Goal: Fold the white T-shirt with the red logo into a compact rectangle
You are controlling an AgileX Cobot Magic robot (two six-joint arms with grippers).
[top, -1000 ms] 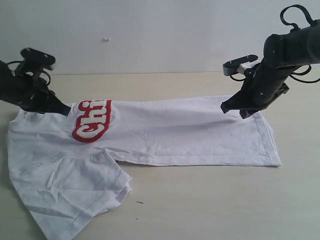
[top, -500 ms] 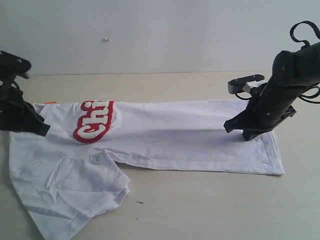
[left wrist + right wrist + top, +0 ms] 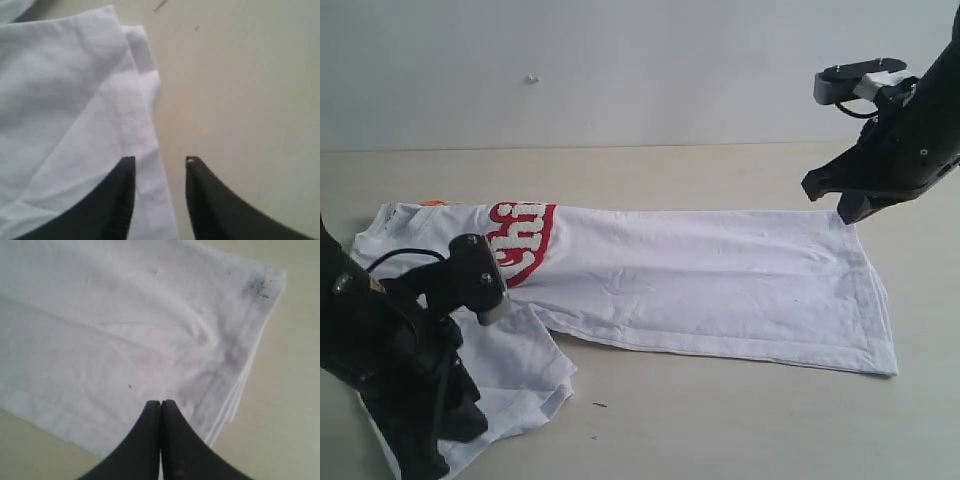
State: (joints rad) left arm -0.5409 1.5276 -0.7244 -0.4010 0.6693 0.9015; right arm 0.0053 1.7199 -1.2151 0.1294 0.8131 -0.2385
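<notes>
1. White T-shirt (image 3: 720,280) lies flat on the table (image 3: 740,430) as a long band. Red logo (image 3: 525,245) sits near the collar end; one sleeve (image 3: 535,360) sticks out sideways.
2. Likely light, limp cotton that sags and creases. Best pinched at a hem or the sleeve edge, all layers together.
3. Left gripper (image 3: 160,162): jaws partly apart, straddling the sleeve edge, gripping nothing.
4. Right gripper (image 3: 161,404): jaws closed, empty, above the bottom hem.
5. Obstacles: only the left arm, hiding part of the sleeve.

Soft matt creased cloth on white T-shirt (image 3: 720,280); red logo (image 3: 525,245) fuzzy; table (image 3: 720,420) smooth, matt
</notes>
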